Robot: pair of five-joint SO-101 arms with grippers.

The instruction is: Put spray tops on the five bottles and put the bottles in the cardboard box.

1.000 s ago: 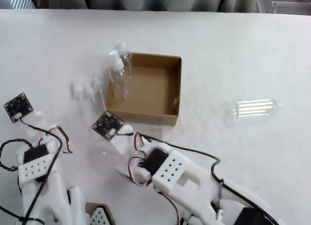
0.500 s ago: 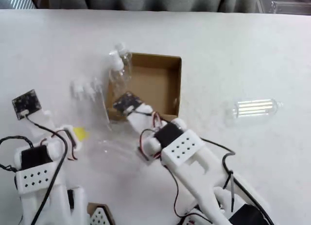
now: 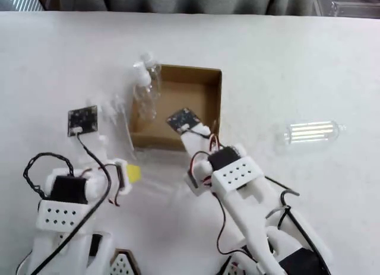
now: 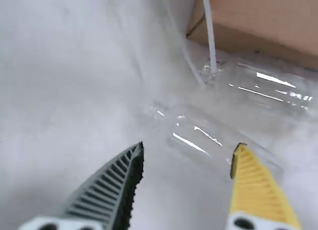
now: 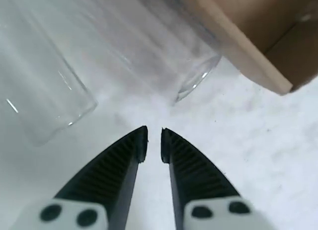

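**A:** How far along was it?

**B:** Early, I'd guess. High view: two topped bottles [image 3: 145, 88] stood at the cardboard box [image 3: 190, 69] wall, in or out I couldn't tell. A stray bottle [image 3: 312, 132] lay well apart from the box.

**A:** And the wrists?

**B:** Left wrist: the left hand [image 4: 190, 146] was spread open around a bare bottle [image 4: 208, 138] near the box corner. Right wrist: the right hand [image 5: 154, 138] was pinched nearly closed and empty, near two more bottles [image 5: 44, 96] by the box.

One cardboard box [image 3: 190, 85] stands on one white table [image 3: 285, 55], flanked by two robot arms: the left arm [image 3: 62, 206] and the right arm [image 3: 237, 177]. Five clear bottles can be counted: two capped bottles each carrying one white spray top [image 3: 141, 70], a right-hand bottle [image 3: 312, 132], a near bottle [image 4: 198, 135] and a box-side bottle [image 4: 271, 88]. Paler shapes left of the box are too faint to count.
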